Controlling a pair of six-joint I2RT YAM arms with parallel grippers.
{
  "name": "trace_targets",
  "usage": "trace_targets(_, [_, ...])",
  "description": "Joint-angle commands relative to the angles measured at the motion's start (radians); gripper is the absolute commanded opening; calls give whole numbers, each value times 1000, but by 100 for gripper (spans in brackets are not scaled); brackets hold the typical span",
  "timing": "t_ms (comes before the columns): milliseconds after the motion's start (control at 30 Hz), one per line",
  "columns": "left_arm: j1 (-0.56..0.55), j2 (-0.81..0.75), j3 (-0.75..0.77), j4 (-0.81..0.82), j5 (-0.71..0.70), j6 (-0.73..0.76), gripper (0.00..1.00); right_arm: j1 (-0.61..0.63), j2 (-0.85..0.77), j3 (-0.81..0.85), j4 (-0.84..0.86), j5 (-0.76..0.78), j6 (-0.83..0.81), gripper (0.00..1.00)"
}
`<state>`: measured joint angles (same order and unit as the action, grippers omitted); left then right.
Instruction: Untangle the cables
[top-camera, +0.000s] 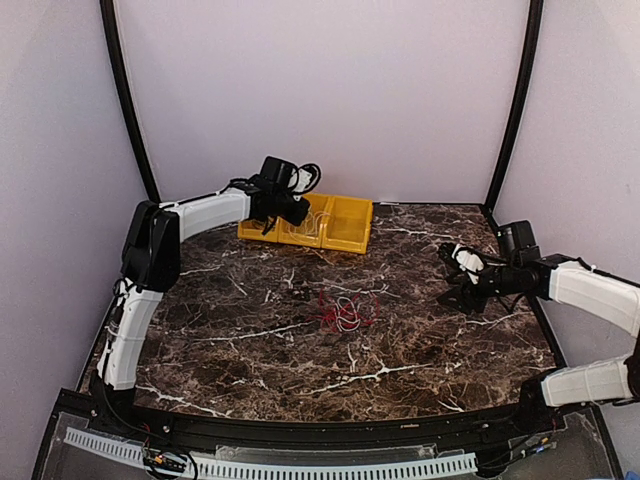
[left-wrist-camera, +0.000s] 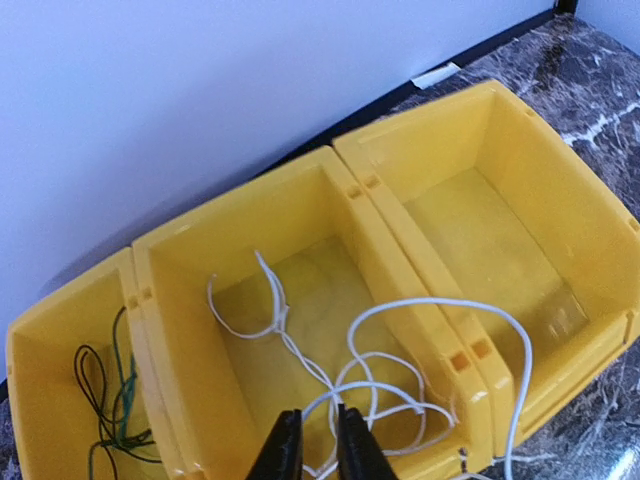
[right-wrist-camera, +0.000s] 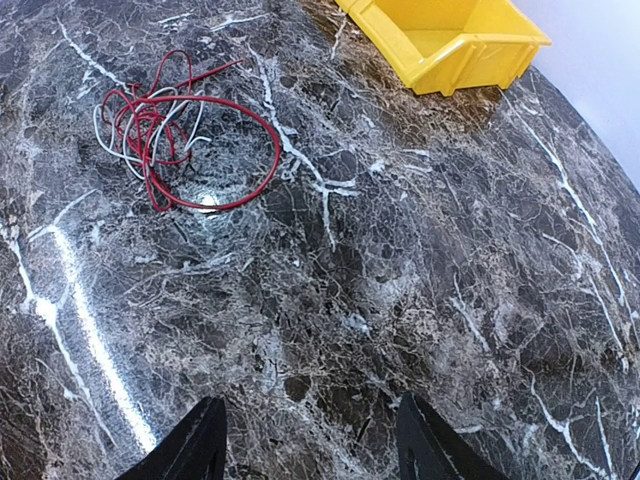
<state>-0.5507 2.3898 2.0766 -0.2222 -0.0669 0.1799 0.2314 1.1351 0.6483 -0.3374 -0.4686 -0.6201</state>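
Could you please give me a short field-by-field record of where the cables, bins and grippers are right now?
left gripper: nearly shut, empty, above middle bin
white cable: mostly in middle bin, one loop arcs over the divider toward right bin
left bin: green and black cables
right gripper: open, empty, above marble table
tangle: red and white cables on table, apart from both grippers

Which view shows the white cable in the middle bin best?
Left wrist: the white cable loops through the middle yellow bin and over its wall, not held in the left fingers. Top external shows only faint pale strands there; right wrist misses it.
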Motion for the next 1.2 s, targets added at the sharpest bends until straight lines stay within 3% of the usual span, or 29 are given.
trace_targets(0, [58,24,137,59,53,-48,9,-1,11,-2,21,19,-4,60])
trace_targets(100, [63,54,171,111,92,-80,0,-1,8,-5,25,27,-4,60])
trace_targets(367, [65,89,182,168,128,-128,0,-1,13,-7,26,38,-4,60])
trace_targets(400, [64,89,182,147,139,-128,2,-1,15,-7,26,37,-4,60])
trace_targets(500, [64,48,166,102,157,-163,22,-1,17,-6,26,36,-4,60])
trace_targets(600, [55,-60,54,102,146,-175,34,-2,21,-4,25,32,-6,60])
trace_targets(833, [36,-252,-273,114,-51,-379,40,-2,17,-2,25,26,-7,60])
trace_targets(1000, [32,-265,-366,127,-110,-556,41,-1,22,4,16,20,-10,60])
trace_targets(1167, [33,-230,-377,143,-113,-606,41,-1,11,1,16,18,-9,60])
